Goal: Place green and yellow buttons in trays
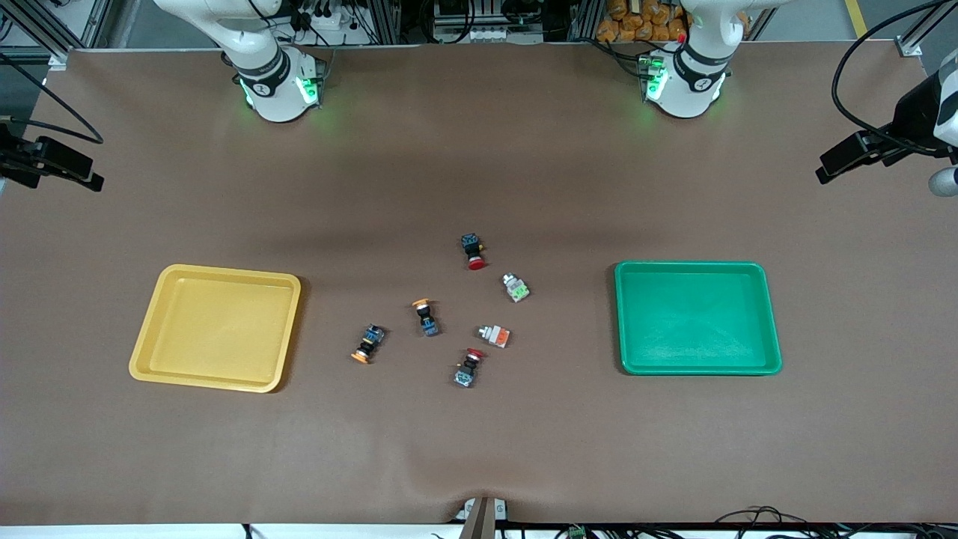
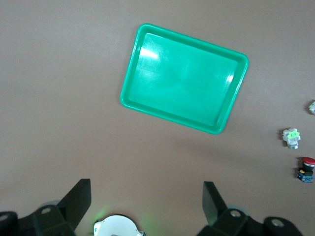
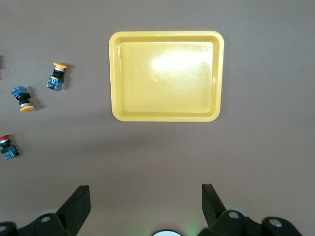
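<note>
The yellow tray (image 1: 215, 327) lies toward the right arm's end of the table and the green tray (image 1: 696, 317) toward the left arm's end; both are empty. Between them lie two orange-yellow capped buttons (image 1: 425, 317) (image 1: 369, 344), a white-silver button with a green block (image 1: 516, 287) and one with an orange block (image 1: 494, 335). My left gripper (image 2: 146, 201) is open and empty, high over bare table near its base, with the green tray (image 2: 184, 78) in its view. My right gripper (image 3: 146, 201) is open and empty, likewise high, with the yellow tray (image 3: 166, 76) in view.
Two red-capped switches lie among the buttons, one (image 1: 472, 251) nearest the arm bases and one (image 1: 468, 368) nearest the front camera. A camera mount stands at the middle of the table's front edge. The brown mat lies flat near the front edge.
</note>
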